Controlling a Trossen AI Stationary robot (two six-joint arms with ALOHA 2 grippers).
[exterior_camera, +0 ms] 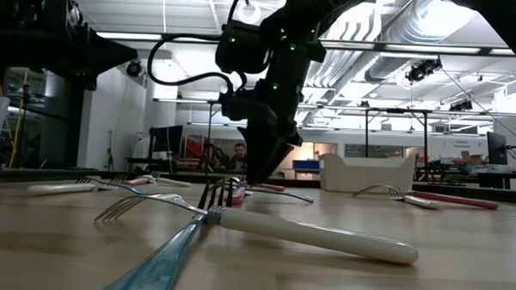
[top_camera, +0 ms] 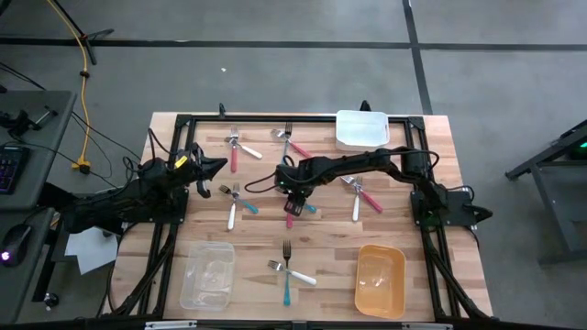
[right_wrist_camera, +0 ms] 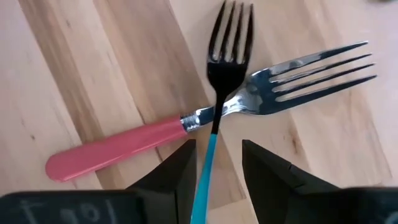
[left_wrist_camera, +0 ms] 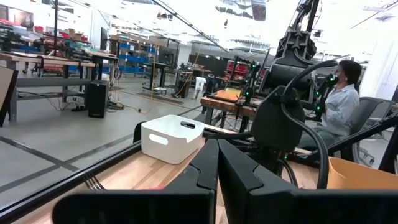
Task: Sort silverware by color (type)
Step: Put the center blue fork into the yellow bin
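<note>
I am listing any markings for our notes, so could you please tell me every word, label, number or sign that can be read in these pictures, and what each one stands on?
Nothing can be read for certain.
Pale marks on the right gripper's dark body in its own wrist view: cut off and blurred, unreadable.
Signs and shelf labels in the room behind the table: too small to read.
The forks, white bin and yellow container: no print visible.
</note>
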